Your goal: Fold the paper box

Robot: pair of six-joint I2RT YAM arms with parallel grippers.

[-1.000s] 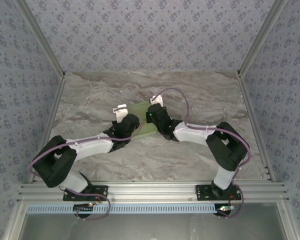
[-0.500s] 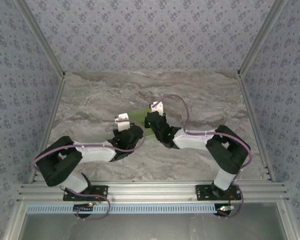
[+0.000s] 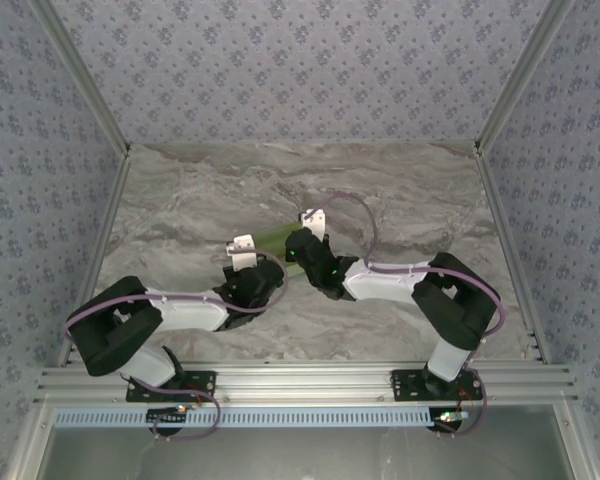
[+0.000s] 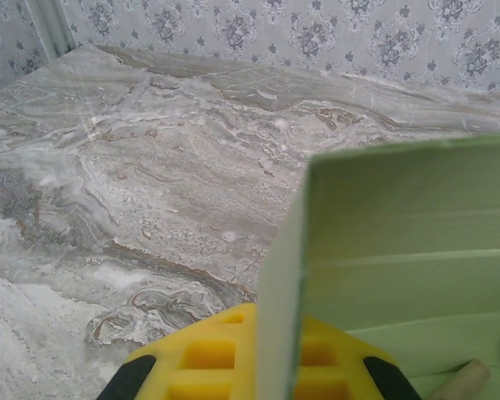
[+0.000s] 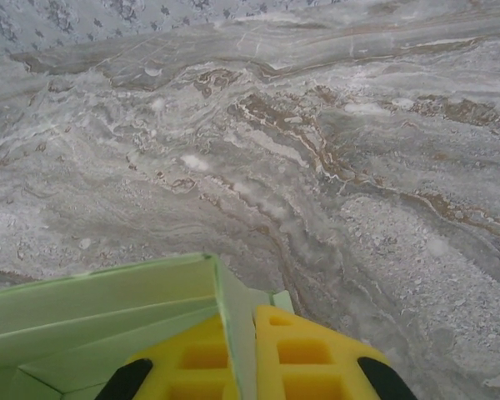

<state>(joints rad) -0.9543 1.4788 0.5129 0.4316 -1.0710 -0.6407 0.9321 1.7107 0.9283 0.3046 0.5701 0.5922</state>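
both the left claw and right claw pinch the box tight; we have drawn it back, seemingly off the worktop, walls now standing.

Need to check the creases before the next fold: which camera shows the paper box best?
Left wrist: the paper box sits close, with its inner wall and crease lines clear. The right wrist catches one folded corner, and the top view gives a thin, distant green sliver.
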